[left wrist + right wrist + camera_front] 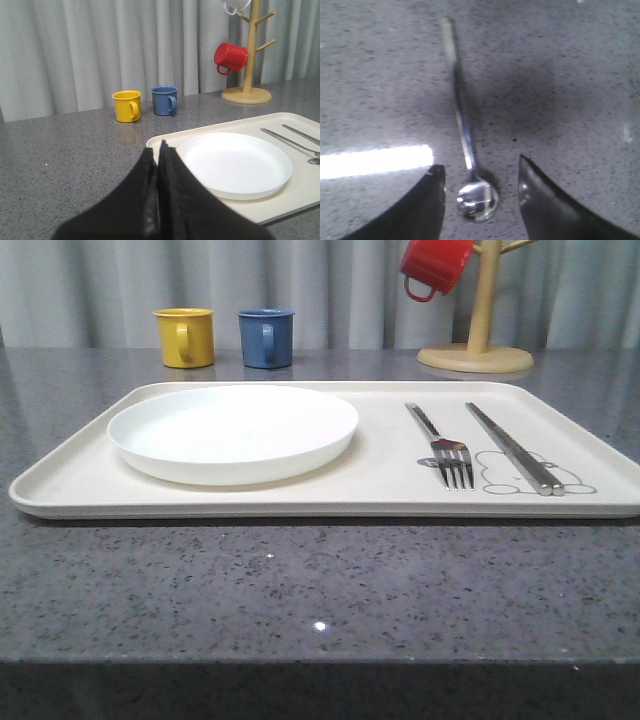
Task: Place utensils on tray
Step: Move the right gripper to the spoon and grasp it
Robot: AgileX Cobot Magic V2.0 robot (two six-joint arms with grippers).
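front view: one cream tray (80,480) holds one white plate (232,432) at its left, one fork (444,450) and one pair of chopsticks (513,449) at its right. behind stand one yellow mug (185,337), one blue mug (266,337) and one red mug (432,266) hung on a wooden rack (476,352). left wrist view has the left gripper (158,165) with jaws pressed together, empty. right wrist view has one spoon (466,145) lying on the grey counter (570,75), its bowl between the right gripper (481,186) and its parted jaws.
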